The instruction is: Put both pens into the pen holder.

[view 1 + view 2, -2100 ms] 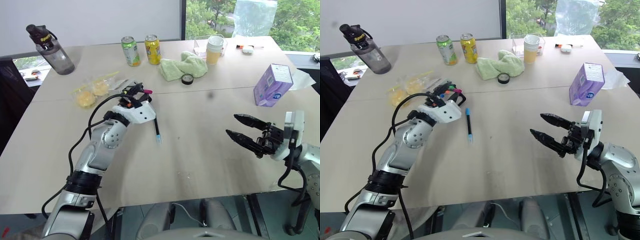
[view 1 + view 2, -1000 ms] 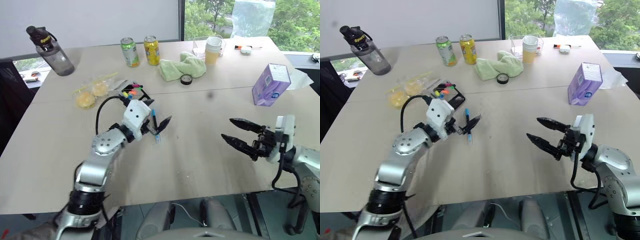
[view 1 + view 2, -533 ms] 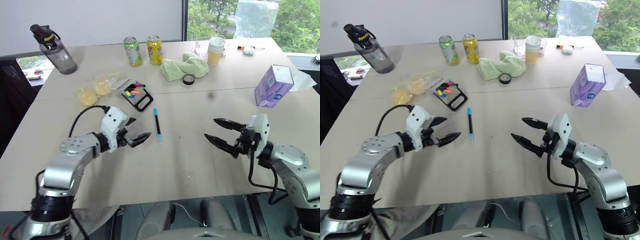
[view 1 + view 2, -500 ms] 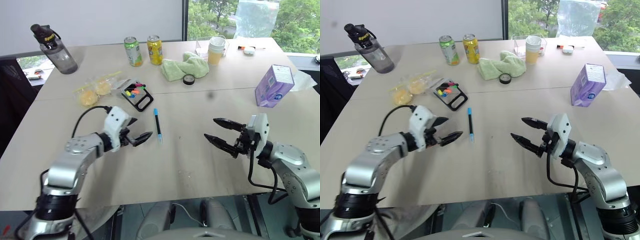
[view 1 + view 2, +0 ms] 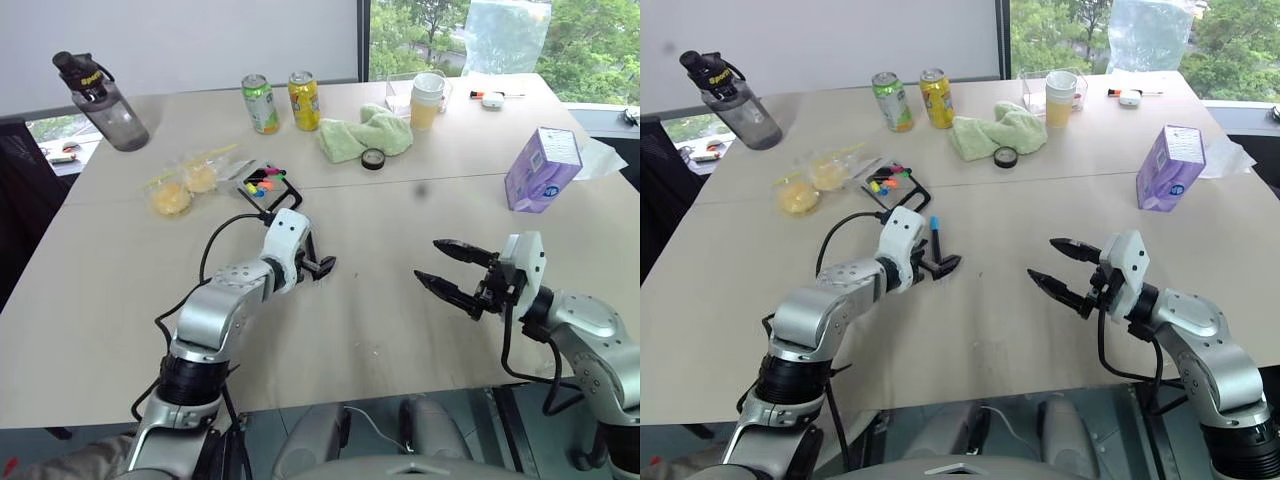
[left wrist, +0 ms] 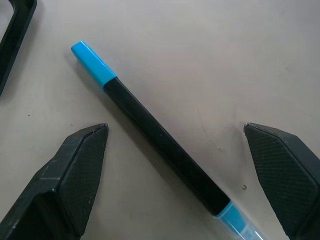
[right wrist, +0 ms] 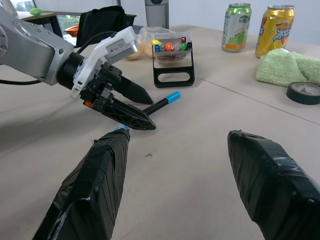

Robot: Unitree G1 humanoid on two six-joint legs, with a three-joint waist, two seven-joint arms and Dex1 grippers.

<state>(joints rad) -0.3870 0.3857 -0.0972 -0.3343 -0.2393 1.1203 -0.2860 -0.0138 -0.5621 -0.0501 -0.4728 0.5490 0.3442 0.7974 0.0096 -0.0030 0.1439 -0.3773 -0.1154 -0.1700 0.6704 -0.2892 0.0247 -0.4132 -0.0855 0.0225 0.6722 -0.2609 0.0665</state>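
Head cam: my left claw (image 5: 318,262) is low over the worktop (image 5: 400,330), spread wide, straddling the blue-tipped pen (image 5: 934,234). Holder (image 5: 264,183) sits just beyond it, w/ coloured markers inside. My right claw (image 5: 452,272) hangs above the worktop well to the right, jaws apart, empty. Tape roll (image 5: 374,158) and green cloth (image 5: 364,131) lie farther back.

Left wrist cam: pen (image 6: 159,135) flat on the worktop, diagonal betw my two fingers (image 6: 75,170), touching neither. Blue cap end points to the holder's frame at the corner.

Right wrist cam: my own fingers (image 7: 95,190) wide apart, nothing betw them. Across the worktop my left claw (image 7: 132,106) tips down over the pen (image 7: 164,101); holder (image 7: 173,61) stands just behind, its loop frame nearest the pen.
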